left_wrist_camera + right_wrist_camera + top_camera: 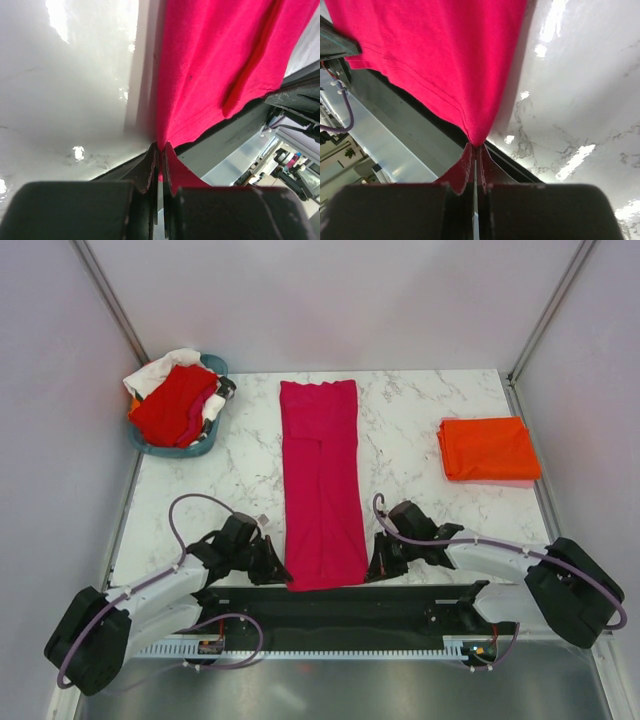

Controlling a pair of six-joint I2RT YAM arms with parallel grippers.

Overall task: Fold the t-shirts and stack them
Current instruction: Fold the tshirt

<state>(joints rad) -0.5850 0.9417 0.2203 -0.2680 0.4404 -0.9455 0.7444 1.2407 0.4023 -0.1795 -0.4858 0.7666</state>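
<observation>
A magenta-pink t-shirt (pixel 321 480) lies as a long narrow strip down the middle of the marble table, its near end at the table's front edge. My left gripper (pixel 281 574) is shut on the near left corner of that t-shirt (pixel 210 65), the cloth pinched between the fingertips (pixel 150 165). My right gripper (pixel 372 570) is shut on the near right corner of the same t-shirt (pixel 445 55), cloth pinched at the fingertips (pixel 487 162). A folded orange t-shirt (pixel 488 448) rests at the right. Red and white t-shirts (pixel 175 400) are heaped in the basket.
A teal plastic basket (pixel 200 445) stands at the back left corner. The table's front edge with a dark rail (pixel 350 600) runs just below both grippers. Grey walls close the table in on the left, back and right.
</observation>
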